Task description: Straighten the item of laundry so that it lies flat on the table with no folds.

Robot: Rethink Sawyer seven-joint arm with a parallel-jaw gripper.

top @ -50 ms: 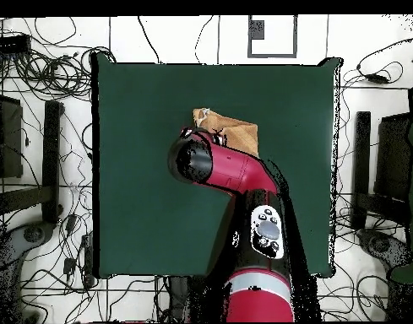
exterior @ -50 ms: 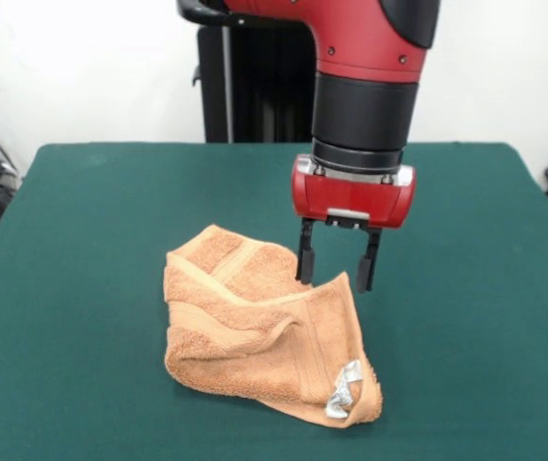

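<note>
The item of laundry (exterior @ -50 ms: 259, 327) is an orange-tan terry towel lying crumpled and folded over itself on the green table (exterior @ -50 ms: 82, 240), with a white-silver label (exterior @ -50 ms: 344, 392) at its near right corner. My gripper (exterior @ -50 ms: 337, 267) hangs just above the towel's raised far right corner, fingers open and spread, with nothing between them. In the overhead view the arm covers part of the towel (top @ -50 ms: 235, 131); most of it shows, and the gripper is hidden under the arm's wrist.
The table's green top (top @ -50 ms: 142, 169) stretches wide on all sides of the towel. Cables and black stands lie on the floor around the table (top @ -50 ms: 49, 76).
</note>
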